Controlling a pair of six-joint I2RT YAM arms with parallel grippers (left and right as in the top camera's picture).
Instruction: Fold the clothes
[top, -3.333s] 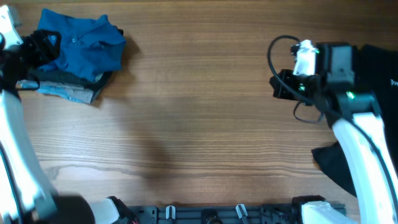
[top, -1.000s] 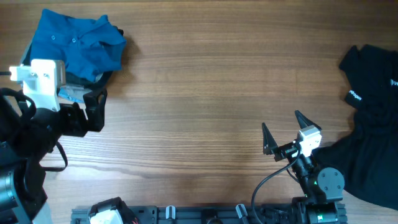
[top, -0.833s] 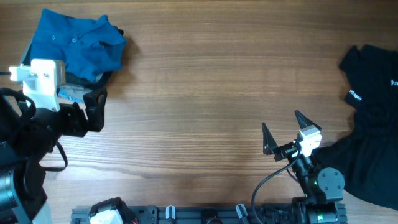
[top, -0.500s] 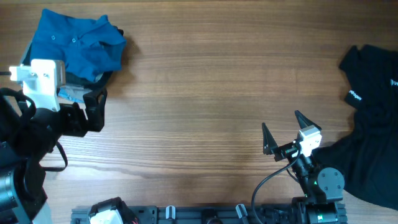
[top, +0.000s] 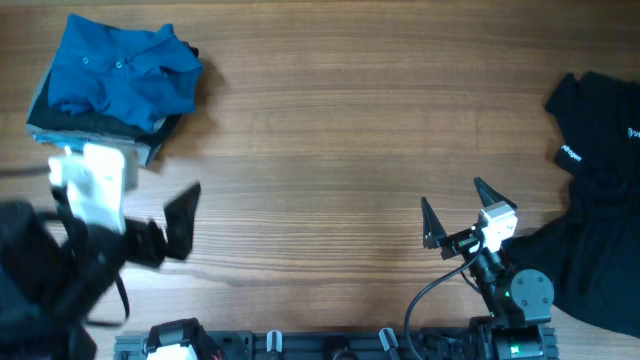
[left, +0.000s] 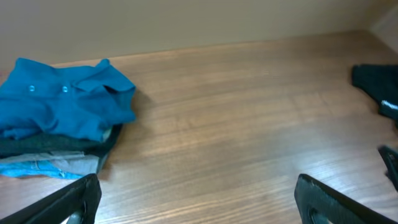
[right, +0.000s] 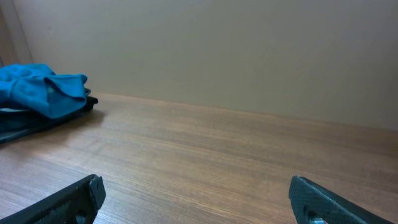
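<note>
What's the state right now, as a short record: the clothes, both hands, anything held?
blue polo shirt: bunched on top of a small stack of other cloth, far-left part of the table
black garments: unfolded heap at the right edge
left hand: open, empty, near the stack, not touching it
right hand: open, empty, over bare wood, apart from the black garments

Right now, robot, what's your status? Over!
Left hand open, empty. Right hand open, empty. Blue polo shirt atop stack, far left; black garment heaped, right edge. Nothing in the way.
</note>
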